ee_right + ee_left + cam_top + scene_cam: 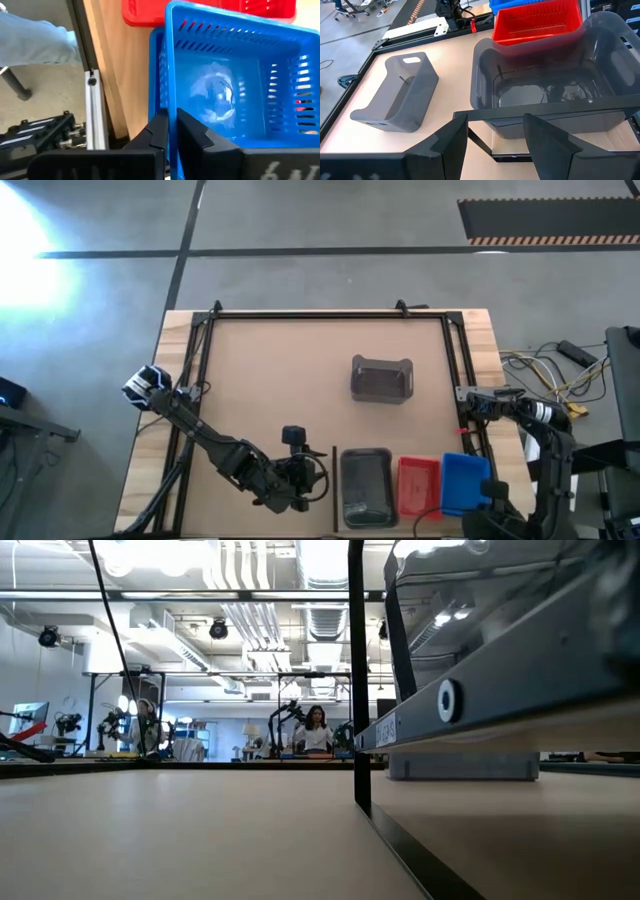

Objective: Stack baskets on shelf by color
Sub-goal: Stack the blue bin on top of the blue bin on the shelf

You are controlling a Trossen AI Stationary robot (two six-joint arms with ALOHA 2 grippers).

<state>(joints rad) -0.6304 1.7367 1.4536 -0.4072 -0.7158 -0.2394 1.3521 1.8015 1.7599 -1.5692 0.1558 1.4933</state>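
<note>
On the shelf, whose dark upright edge (335,480) stands at the table's near side, a dark grey basket (366,485), a red basket (418,485) and a blue basket (465,483) stand side by side. A second grey basket (382,378) lies on its side mid-table. My left gripper (492,145) is open and empty, just left of the shelf's edge, facing the upright grey basket (545,85). My right gripper (172,132) is shut on the blue basket (225,90) at the shelf's right end. My right gripper pinches the blue basket's wall at its rim (172,117), near a corner, one finger inside the basket and one outside. The basket's far rim overlaps the red basket (150,15). A second blue rim (155,55) shows just beneath it.
A black metal frame (330,315) runs around the table top. Its right rail (92,115) lies close beside the blue basket. Cables (545,370) lie on the floor to the right. Bare table top lies between the tipped grey basket and the shelf.
</note>
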